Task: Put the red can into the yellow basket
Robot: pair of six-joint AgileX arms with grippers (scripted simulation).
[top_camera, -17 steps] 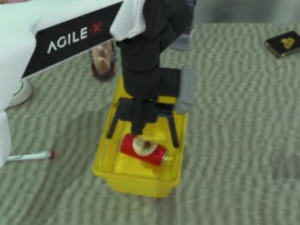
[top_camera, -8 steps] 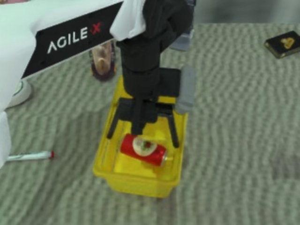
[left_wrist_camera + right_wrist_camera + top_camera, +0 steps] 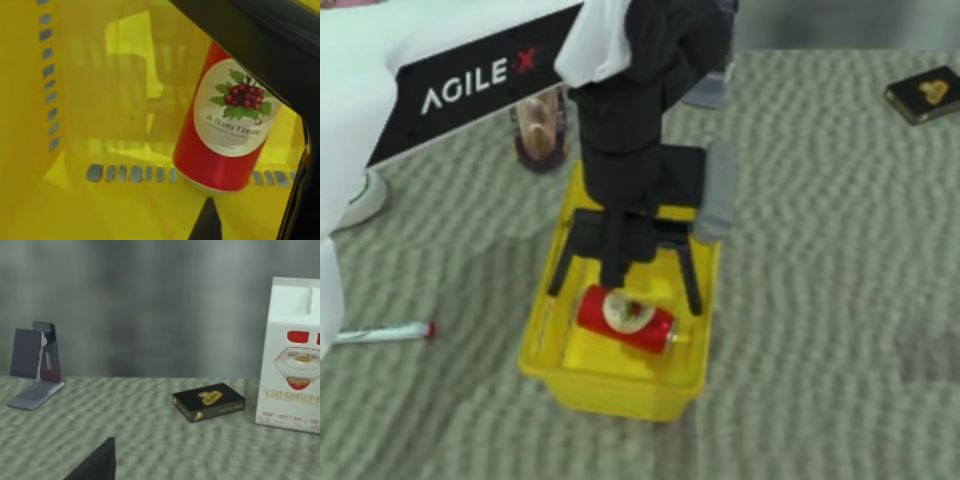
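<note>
**Red can lying in the yellow basket under the left claw**

Nearest the front edge of the counter [image 3: 820, 400] stands the yellow basket [image 3: 620, 395], a little left of the middle. The red can [image 3: 625, 320] lies on its side on the basket floor, towards the front wall, its round cream label facing up. The left claw [image 3: 623, 290] hangs straight above it, inside the basket, with its two black fingers [image 3: 691, 280] spread wide to either side; the can sits between and just below them, touching neither as far as the top view shows. From the left wrist camera the can [image 3: 225, 125] rests against the slotted basket wall [image 3: 50, 80], free of the claw.

Left of the basket, near the counter's left edge, lies a white pen [image 3: 380, 332] with a red tip. Behind the basket stands a small brown jar [image 3: 540, 135]. In the far right corner lies a black box [image 3: 923, 94], seen also by the right wrist camera [image 3: 209, 401] with a white carton [image 3: 292, 357] and a grey stand [image 3: 36, 367]. The right claw is out of the top view.
</note>
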